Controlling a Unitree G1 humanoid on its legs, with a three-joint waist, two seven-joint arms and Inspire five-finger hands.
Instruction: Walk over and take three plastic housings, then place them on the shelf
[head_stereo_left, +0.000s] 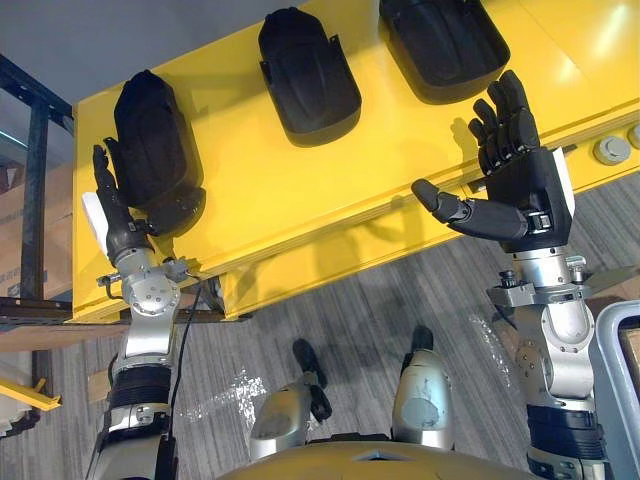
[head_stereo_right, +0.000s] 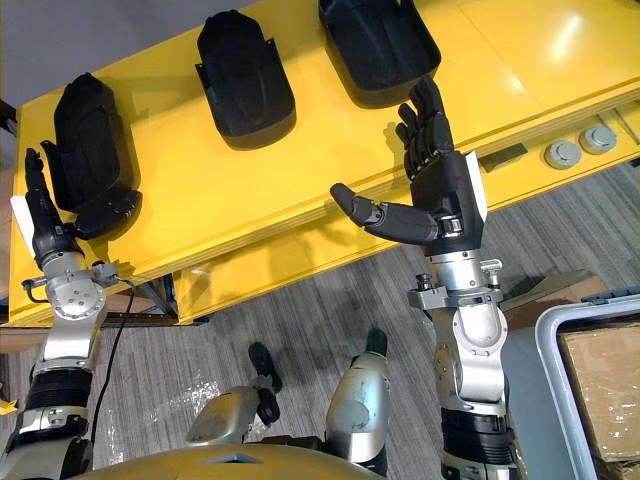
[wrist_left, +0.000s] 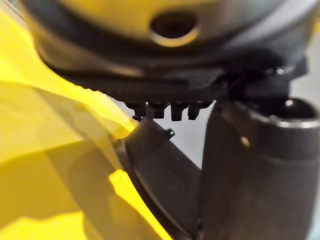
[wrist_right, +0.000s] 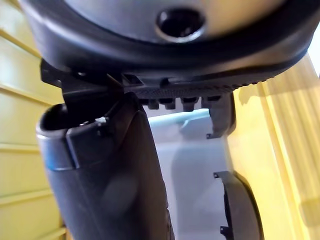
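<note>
black moulded plastic housings (head_stereo_left: 305, 75) lie three in a row on the yellow tabletop (head_stereo_left: 400, 160). left hand (head_stereo_left: 115, 225) stands at the near left corner, fingers straight, just beside the leftmost housing (head_stereo_left: 150, 130). right hand (head_stereo_left: 525, 185) hovers over the front edge, fingers apart.

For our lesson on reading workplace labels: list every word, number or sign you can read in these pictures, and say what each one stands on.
No text can be read anywhere.
Left housing, middle housing, right housing: plain black, no print shows.
Yellow table: bare, no markings.
Cardboard box: no legible print shows.
</note>
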